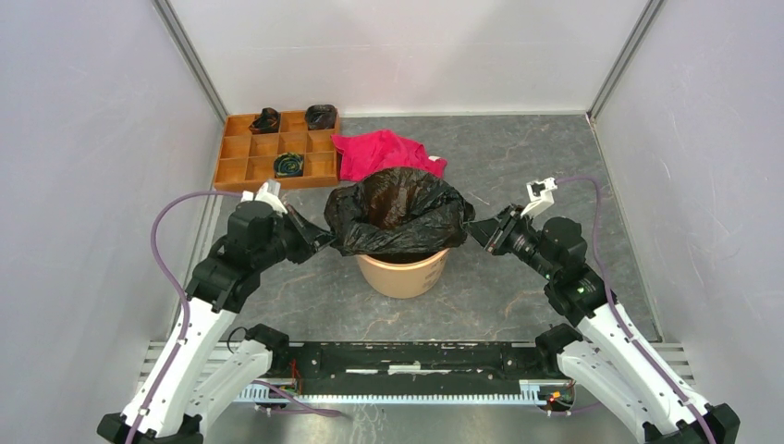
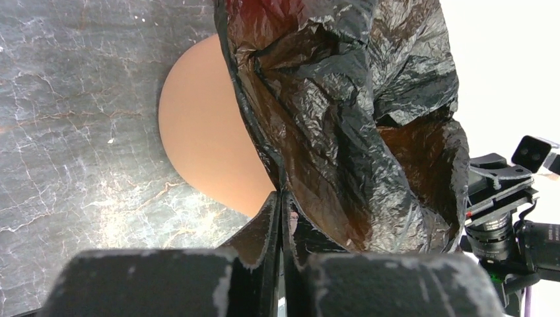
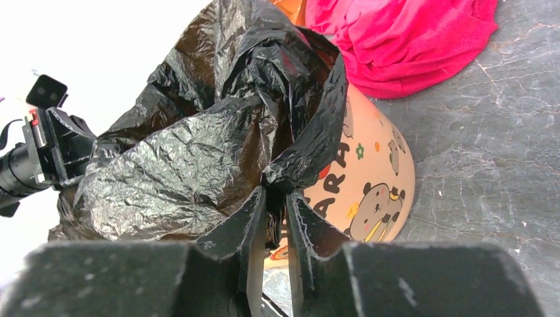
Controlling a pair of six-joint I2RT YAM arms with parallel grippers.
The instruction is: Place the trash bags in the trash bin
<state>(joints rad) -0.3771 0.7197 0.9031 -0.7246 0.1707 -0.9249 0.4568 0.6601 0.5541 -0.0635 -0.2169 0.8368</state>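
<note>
Looked like a robotics lab test cell, not anybody's home or kitchen. Plain white panel walls (image 1: 407,46) sat in bare metal frame posts (image 1: 189,55) around a grey marble-look worktop (image 1: 527,176). A left arm (image 1: 199,342) and a right arm (image 1: 619,342) were bolted to a slotted rail (image 1: 416,375) at the near edge, with purple cables (image 1: 171,250) looping off them.

Bright, even light from overhead. Blown out to plain white behind the bag (image 2: 343,99) in both wrist views. Soft sheen on its black wrinkles and on the grey surface (image 1: 518,166). Only faint shadows. Slight blur on the left hand (image 2: 280,198) near the lens.
</note>
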